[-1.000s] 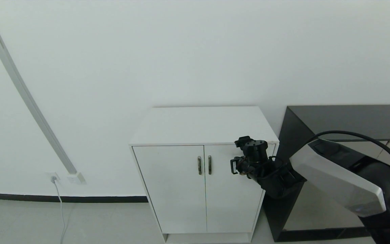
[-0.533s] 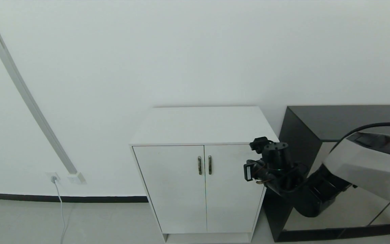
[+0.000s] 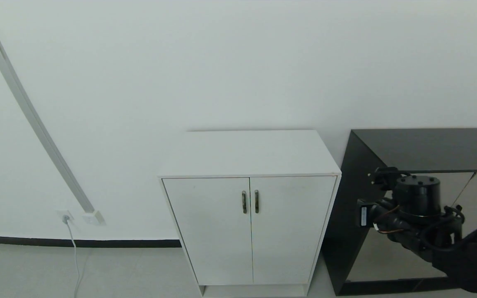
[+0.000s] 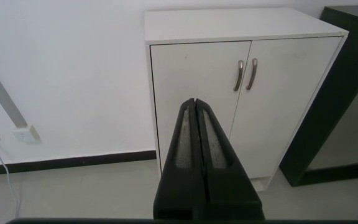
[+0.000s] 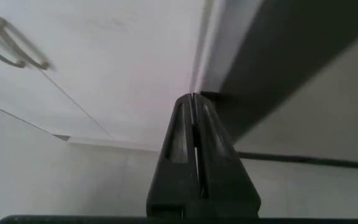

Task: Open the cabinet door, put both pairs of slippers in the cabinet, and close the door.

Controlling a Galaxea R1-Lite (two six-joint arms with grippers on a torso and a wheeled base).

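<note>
White cabinet [image 3: 249, 153] shut; left claw [image 4: 195, 104] and right claw [image 5: 195, 99] both pressed together.
That right claw's at 3 o'clock by the black unit [image 3: 346, 198]: a careless swing could clip it!

Shut doors [image 3: 209, 227] hide the inside of the white cabinet [image 3: 246, 151], and the head view's lower edge cuts off its foot. The black unit [image 3: 429, 147] beside it runs past the right edge. In the right wrist view the door handles [image 5: 17, 48] are blurred, one clipped by the frame.

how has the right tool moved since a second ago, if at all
Yes: the right tool moved right in the head view, from before the white cabinet to the black cabinet.
</note>
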